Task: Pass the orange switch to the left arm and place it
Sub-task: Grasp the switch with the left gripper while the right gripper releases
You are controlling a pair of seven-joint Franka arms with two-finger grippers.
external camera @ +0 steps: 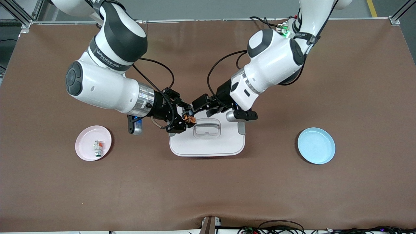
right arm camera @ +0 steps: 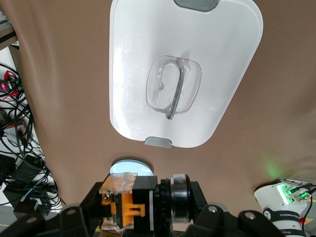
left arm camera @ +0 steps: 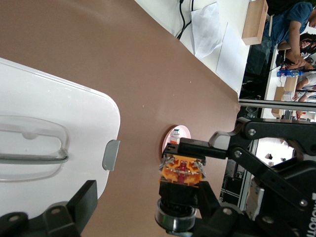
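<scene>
The orange switch is black with an orange face and a silver ring. My right gripper is shut on it and holds it above the corner of the white box toward the right arm's end. In the right wrist view the switch lies between the fingers of the right gripper, above the box. My left gripper is open just beside the switch, over the box's edge. In the left wrist view the switch hangs close in front of the left gripper, beside the box.
A pink plate with a white part on it lies toward the right arm's end. A blue plate lies toward the left arm's end. The box has a handle on its lid and grey latches.
</scene>
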